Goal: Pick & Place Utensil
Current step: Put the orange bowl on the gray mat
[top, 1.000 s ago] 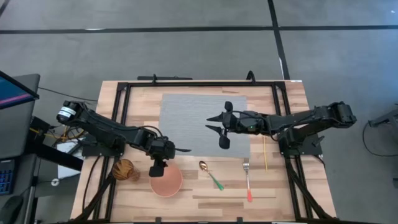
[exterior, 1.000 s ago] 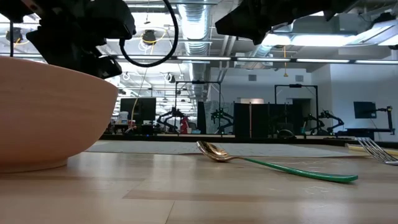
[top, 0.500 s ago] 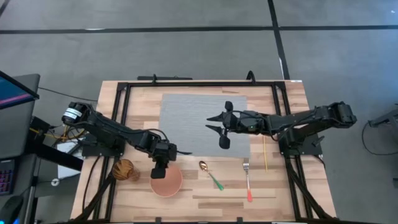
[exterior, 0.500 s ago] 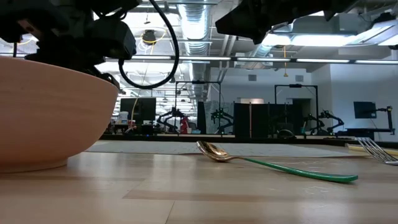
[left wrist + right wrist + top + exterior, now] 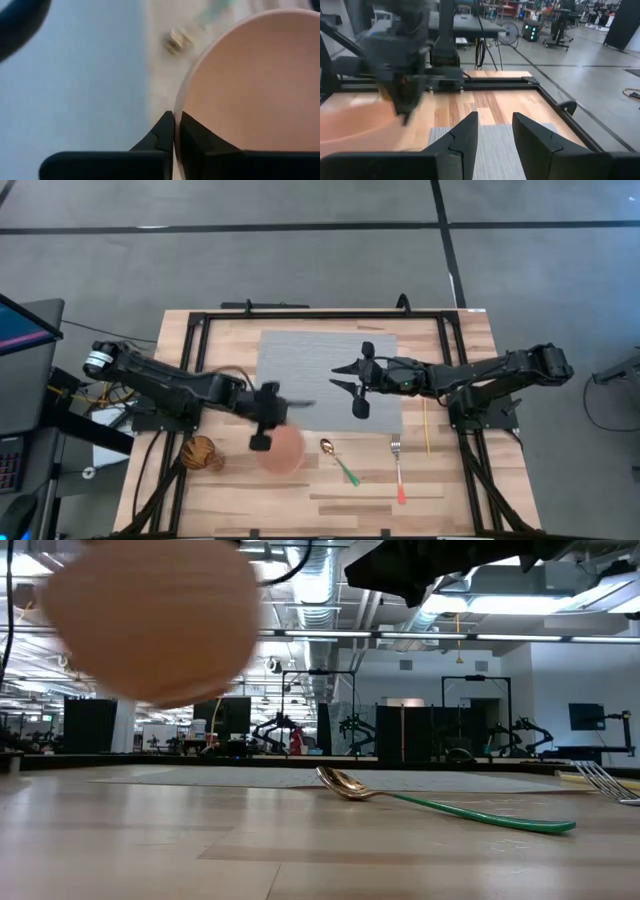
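Note:
My left gripper point(image 5: 268, 425) is shut on a pink bowl point(image 5: 284, 448), which hangs above the table's near middle and shows high in the low view point(image 5: 150, 625). A gold spoon with a green handle point(image 5: 338, 460) lies flat on the wood to the bowl's right. A fork with an orange handle point(image 5: 398, 470) lies farther right. My right gripper point(image 5: 355, 385) is open and empty above the grey mat point(image 5: 300, 370). My left gripper point(image 5: 175, 120) pinches the bowl's rim point(image 5: 176, 102) between its two fingers, one finger point(image 5: 192, 137) inside the bowl and one point(image 5: 162, 135) outside. The bowl is lifted clear of the table.
A brown round object point(image 5: 203, 452) sits on the wood left of the bowl. A thin wooden stick point(image 5: 427, 425) lies at the mat's right side. A black frame point(image 5: 200, 340) borders the table top.
My left gripper has gone up and toward the table's right and far side with the pink bowl. The bowl stood on the table a second ago and now hangs clear of it. My right arm has kept still.

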`<state>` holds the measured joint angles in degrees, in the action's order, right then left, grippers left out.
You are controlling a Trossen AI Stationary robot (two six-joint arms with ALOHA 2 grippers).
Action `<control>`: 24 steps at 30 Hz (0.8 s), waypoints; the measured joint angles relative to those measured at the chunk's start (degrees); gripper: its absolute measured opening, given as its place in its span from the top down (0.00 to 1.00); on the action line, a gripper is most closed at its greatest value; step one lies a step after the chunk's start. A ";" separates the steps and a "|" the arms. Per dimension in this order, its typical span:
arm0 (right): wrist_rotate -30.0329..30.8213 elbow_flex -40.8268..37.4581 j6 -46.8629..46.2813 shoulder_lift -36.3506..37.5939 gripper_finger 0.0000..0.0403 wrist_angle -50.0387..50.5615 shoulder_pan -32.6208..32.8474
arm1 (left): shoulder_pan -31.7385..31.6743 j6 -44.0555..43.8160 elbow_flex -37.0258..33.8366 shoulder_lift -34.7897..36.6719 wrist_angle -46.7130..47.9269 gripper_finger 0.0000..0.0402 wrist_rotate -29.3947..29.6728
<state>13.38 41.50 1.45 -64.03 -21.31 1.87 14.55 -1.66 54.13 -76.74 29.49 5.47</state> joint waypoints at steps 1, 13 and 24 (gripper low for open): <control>0.00 0.00 0.00 0.00 0.71 -0.59 0.00 | -1.37 1.42 0.26 0.12 -2.07 0.96 1.67; 0.20 -0.04 2.27 3.73 0.71 2.05 0.00 | -23.66 11.27 0.35 -5.91 -17.11 0.95 -6.81; 20.17 -0.04 5.07 7.91 0.71 18.20 -0.19 | -31.71 11.93 0.35 -19.20 -30.81 0.96 -11.26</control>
<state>33.55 41.45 6.52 -56.12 -3.11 1.68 -17.17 10.26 54.48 -95.94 -1.33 -5.79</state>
